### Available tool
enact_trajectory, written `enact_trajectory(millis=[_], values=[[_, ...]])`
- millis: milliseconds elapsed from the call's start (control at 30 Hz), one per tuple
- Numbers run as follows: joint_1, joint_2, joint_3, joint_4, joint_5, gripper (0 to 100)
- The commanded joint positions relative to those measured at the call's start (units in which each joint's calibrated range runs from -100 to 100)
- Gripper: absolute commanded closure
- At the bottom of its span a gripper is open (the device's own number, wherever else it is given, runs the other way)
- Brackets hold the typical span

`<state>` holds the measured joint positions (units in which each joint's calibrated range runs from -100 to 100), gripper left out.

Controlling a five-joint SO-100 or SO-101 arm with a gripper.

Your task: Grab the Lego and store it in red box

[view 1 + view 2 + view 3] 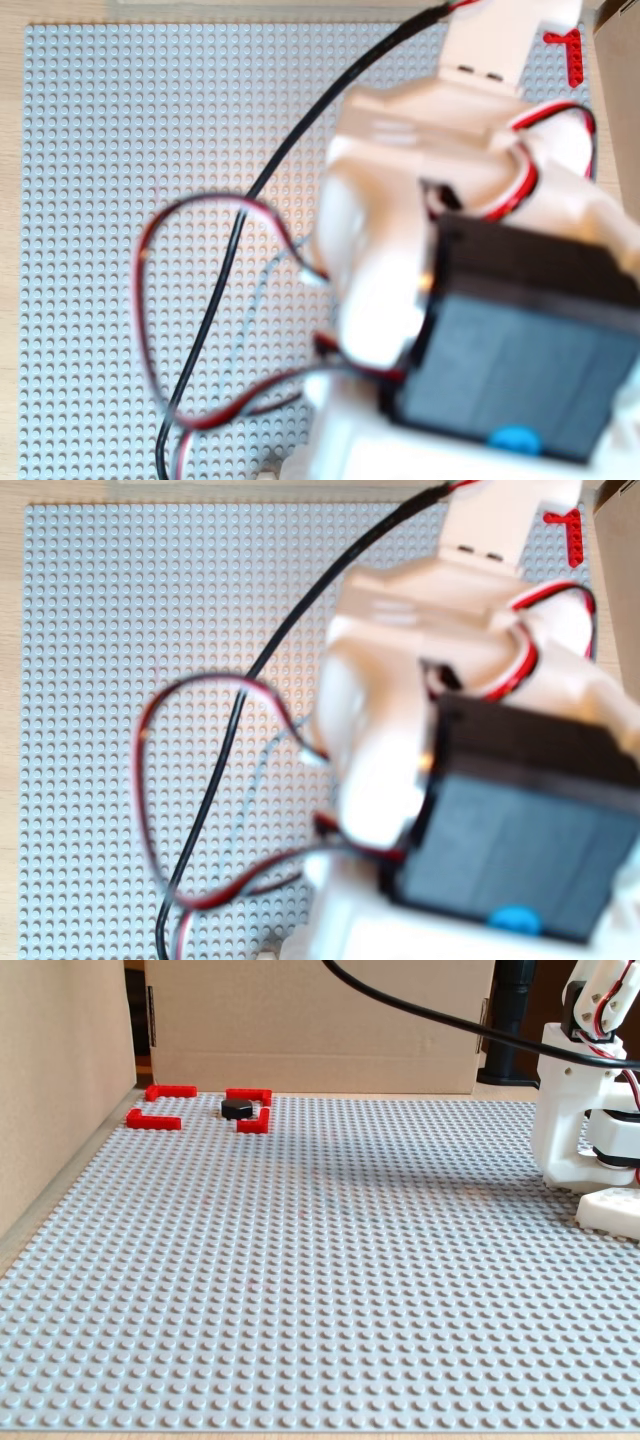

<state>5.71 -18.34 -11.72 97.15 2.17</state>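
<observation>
Since the Lego is seen inside the red box at upper left, storing is judged done; the gripper's state cannot be told.

Both overhead views look straight down, close above the arm, fixed view low across the shared baseplate
</observation>
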Motion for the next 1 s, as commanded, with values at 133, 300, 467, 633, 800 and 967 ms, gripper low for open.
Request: enact_trajectory(millis=[133, 300, 467, 633, 800, 967], values=[[-3.44, -11.49, 2.9, 1.62, -2.28, 96], [-7.01, -19.62, 9.54, 1.18, -2.54, 96], [-8.13, -27.84, 15.9, 1.18, -2.54, 96], [-7.68, -35.3, 22.35, 1.1, -2.54, 96], [-7.68, -42.93, 27.44, 1.1, -2.54, 99], [-7.68, -49.79, 31.54, 1.1, -2.54, 99]])
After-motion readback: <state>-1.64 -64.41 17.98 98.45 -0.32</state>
